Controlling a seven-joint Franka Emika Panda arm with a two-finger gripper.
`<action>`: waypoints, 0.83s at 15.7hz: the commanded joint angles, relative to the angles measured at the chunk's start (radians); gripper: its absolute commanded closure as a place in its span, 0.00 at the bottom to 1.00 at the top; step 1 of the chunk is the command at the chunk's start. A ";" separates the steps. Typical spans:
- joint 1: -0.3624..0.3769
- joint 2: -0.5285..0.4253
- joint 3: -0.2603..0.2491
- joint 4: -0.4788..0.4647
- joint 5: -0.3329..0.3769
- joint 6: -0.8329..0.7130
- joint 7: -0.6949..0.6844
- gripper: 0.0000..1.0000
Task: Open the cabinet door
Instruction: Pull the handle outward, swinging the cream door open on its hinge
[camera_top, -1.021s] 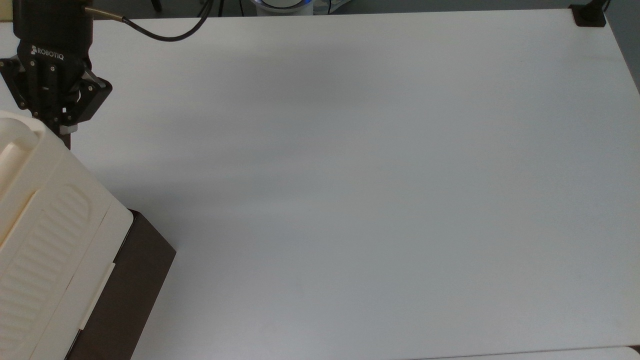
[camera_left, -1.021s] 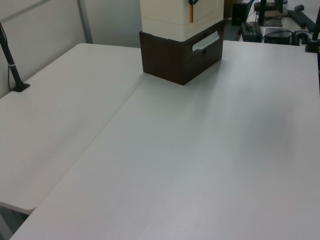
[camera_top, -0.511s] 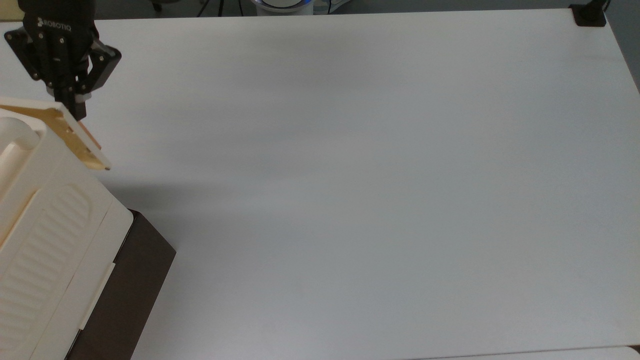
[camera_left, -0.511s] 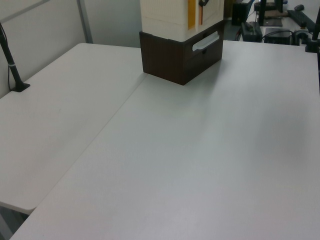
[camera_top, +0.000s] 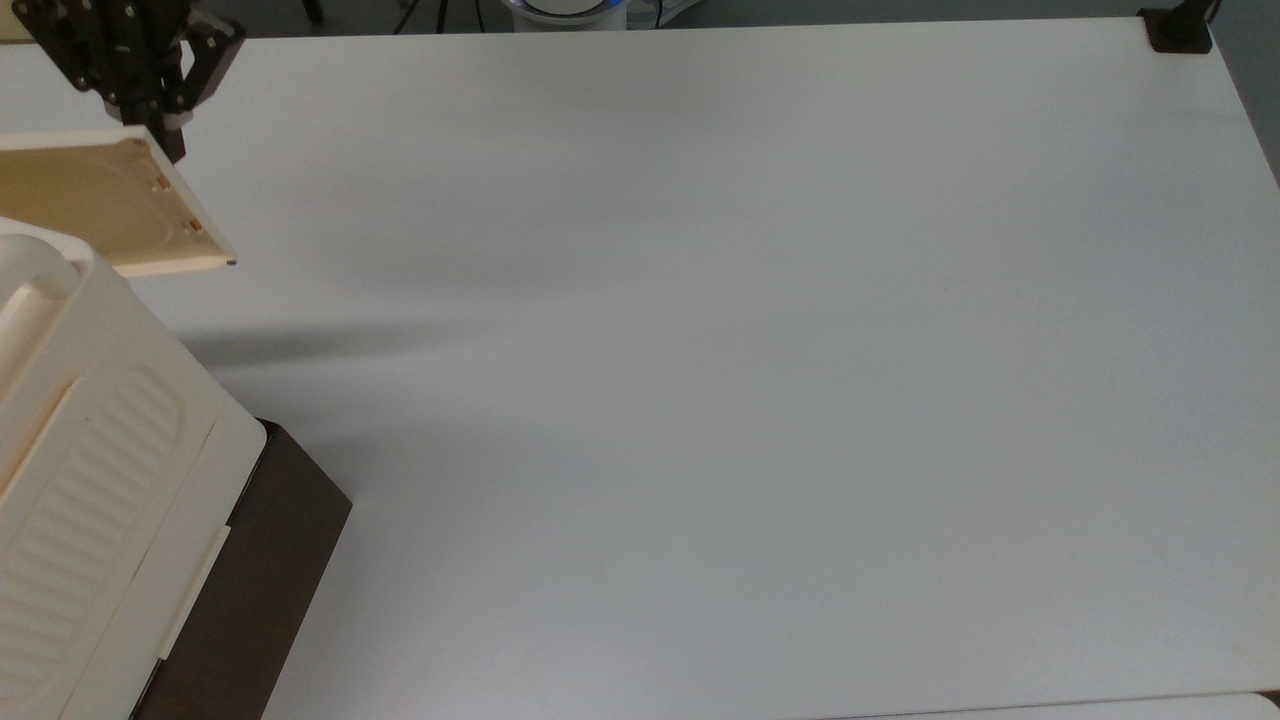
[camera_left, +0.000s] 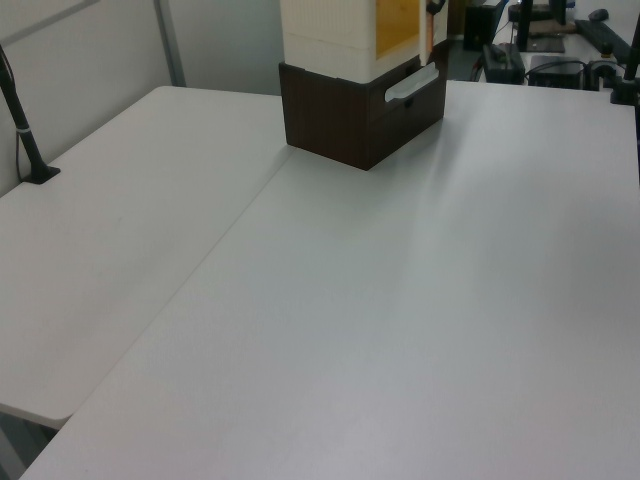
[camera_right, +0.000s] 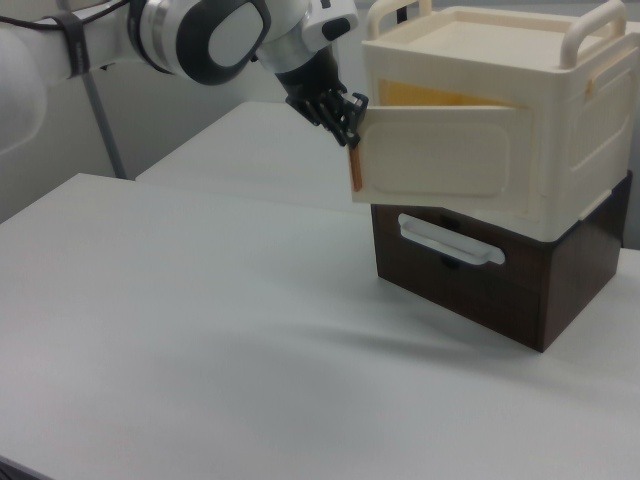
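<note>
Cream cabinet (camera_right: 520, 120) is cut off at the top view's left edge. Its door (camera_right: 440, 160) stands ajar, its free edge pinched in the gripper (camera_right: 347, 122). White table (camera_top: 750, 350) lies bare alongside.

No readable text, label, brand, number or sign anywhere (not on the gripper (camera_top: 150, 130), not on the cabinet (camera_right: 520, 150), not on the cabinet door (camera_right: 440, 165), not on the table (camera_top: 700, 350)).
</note>
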 joint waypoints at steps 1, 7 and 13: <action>-0.075 -0.084 -0.006 -0.113 -0.021 -0.057 -0.066 0.95; -0.184 -0.105 -0.008 -0.108 0.038 -0.175 -0.169 0.19; -0.259 -0.113 -0.013 -0.104 0.026 -0.207 -0.207 0.00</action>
